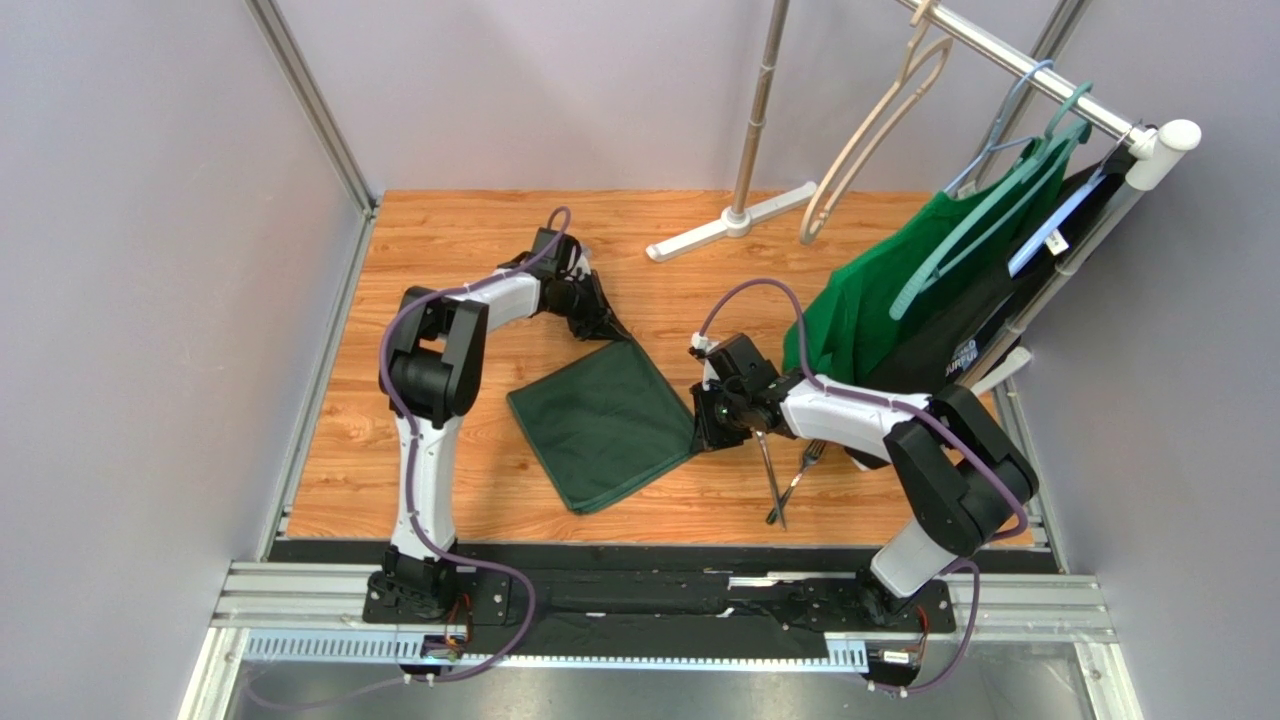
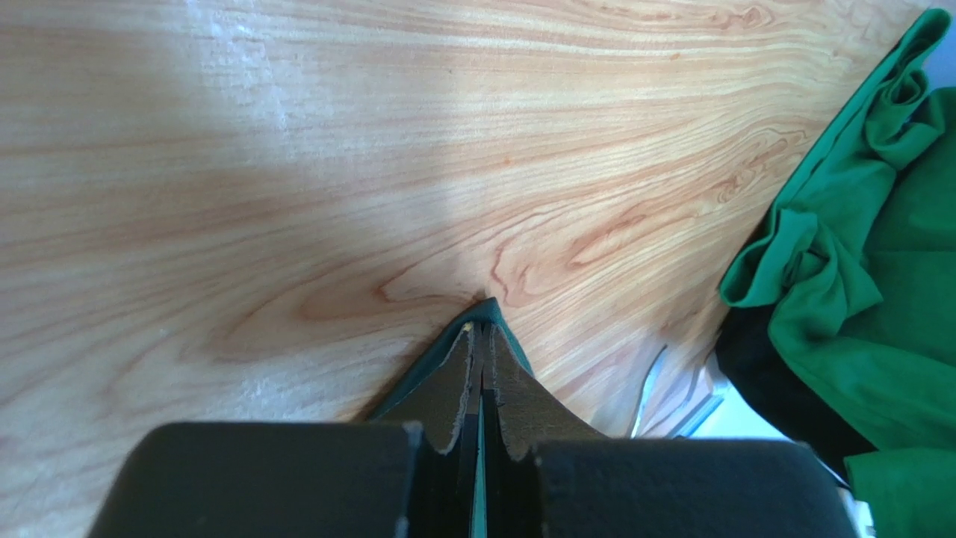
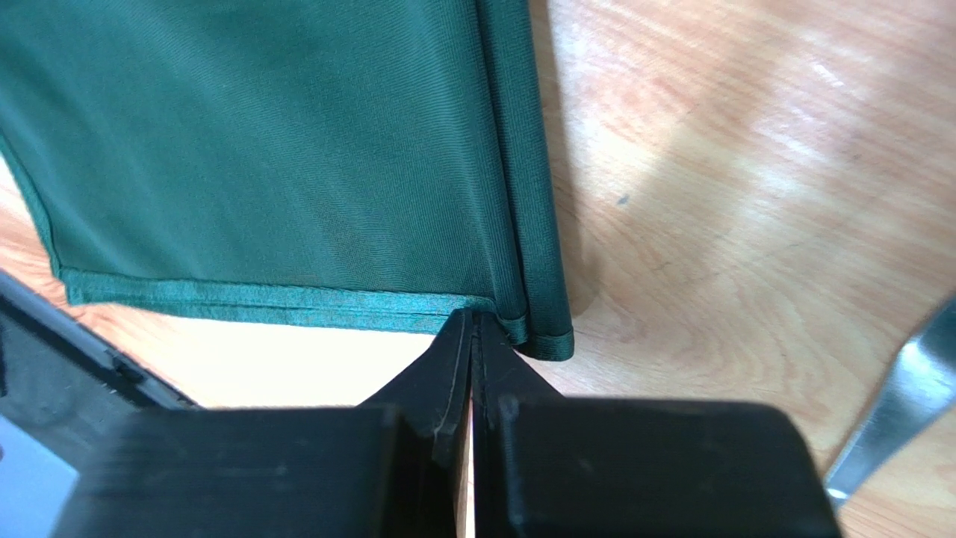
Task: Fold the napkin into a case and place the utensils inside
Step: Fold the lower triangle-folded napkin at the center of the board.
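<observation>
The dark green napkin (image 1: 601,428) lies on the wooden table, folded double with two hems stacked. My left gripper (image 1: 619,336) is shut on its far corner; in the left wrist view (image 2: 483,331) teal cloth shows between the jaws and the napkin tip (image 2: 490,308) pokes out past them. My right gripper (image 1: 702,428) is at the napkin's right corner. In the right wrist view (image 3: 471,319) the jaws are closed with their tips on the hem of the napkin (image 3: 281,146). The two silver utensils (image 1: 784,473) lie crossed just right of that gripper; one handle (image 3: 898,404) shows.
A brighter green garment (image 1: 887,293) on a teal hanger and a black garment (image 1: 962,338) hang from a rack at the right. The rack's white foot (image 1: 736,222) rests at the back. The table's black front edge (image 1: 661,548) is near the utensils.
</observation>
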Motion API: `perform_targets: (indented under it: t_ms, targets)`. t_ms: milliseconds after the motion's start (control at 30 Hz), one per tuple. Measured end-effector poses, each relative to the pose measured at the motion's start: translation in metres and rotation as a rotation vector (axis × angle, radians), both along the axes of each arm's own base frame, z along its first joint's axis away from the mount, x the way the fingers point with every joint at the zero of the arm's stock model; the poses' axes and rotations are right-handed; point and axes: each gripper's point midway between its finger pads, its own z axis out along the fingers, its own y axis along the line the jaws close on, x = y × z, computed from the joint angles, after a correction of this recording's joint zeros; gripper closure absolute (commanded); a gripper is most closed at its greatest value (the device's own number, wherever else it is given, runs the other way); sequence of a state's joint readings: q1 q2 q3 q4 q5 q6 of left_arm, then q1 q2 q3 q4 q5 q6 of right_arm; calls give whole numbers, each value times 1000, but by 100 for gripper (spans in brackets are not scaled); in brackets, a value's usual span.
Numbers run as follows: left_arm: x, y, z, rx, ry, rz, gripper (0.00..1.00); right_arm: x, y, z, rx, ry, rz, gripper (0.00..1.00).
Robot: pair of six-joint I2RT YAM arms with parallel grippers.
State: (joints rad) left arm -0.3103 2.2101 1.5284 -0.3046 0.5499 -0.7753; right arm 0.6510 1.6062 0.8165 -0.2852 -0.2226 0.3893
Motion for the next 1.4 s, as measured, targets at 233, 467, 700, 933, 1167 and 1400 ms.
perform_targets:
  t_ms: [233, 467, 700, 933, 1167, 1400]
  targets:
    - [-27, 26, 36, 115, -47, -39, 59, 11, -17, 6, -129, -59, -10, 71]
    - [-70, 118, 170, 173, -338, 99, 58, 26, 50, 78, -139, -257, 123, 25]
    - [-116, 210, 110, 221, -139, 337, 58, 9, 175, 98, -75, -363, 378, 25]
    - [-156, 217, 92, 195, -70, 388, 58, -23, 183, 32, -191, -251, 505, 25]
    - [-151, 210, 95, 140, -107, 373, 57, -24, 181, 9, -234, -214, 516, 31]
    - [-159, 206, 74, 121, -30, 374, 52, -28, 188, 4, -249, -226, 519, 41]
